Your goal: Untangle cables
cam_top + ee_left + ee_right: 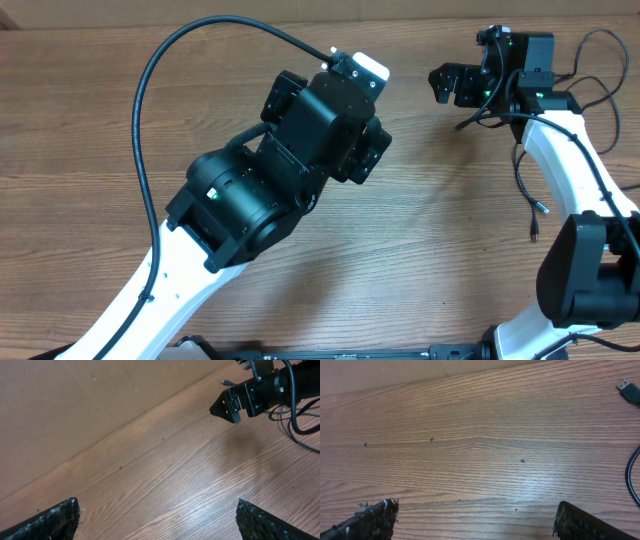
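From overhead: thin black cables at the right side of the wooden table, lying in loose long loops beside and behind the right arm, not pulled into one tight knot. Two small plug ends on the wood just beside the white link of that arm. Right gripper at the far side, pointing left, away from the loops; cannot tell the jaw opening from here. Left arm across the middle, covering its own fingers, well apart from the cables.

From the left wrist: left gripper spread wide, one finger in each lower corner, only bare wood between, holding nothing. Far ahead the right gripper, and behind it the cables as thin dark curves, with one small plug near the far edge.

From the right wrist: fingers of the right gripper also wide apart, nothing between them but wood grain. At the right border a flat silver-tipped plug with black body, and lower a thin black cord bending out of view, both apart from the fingers.
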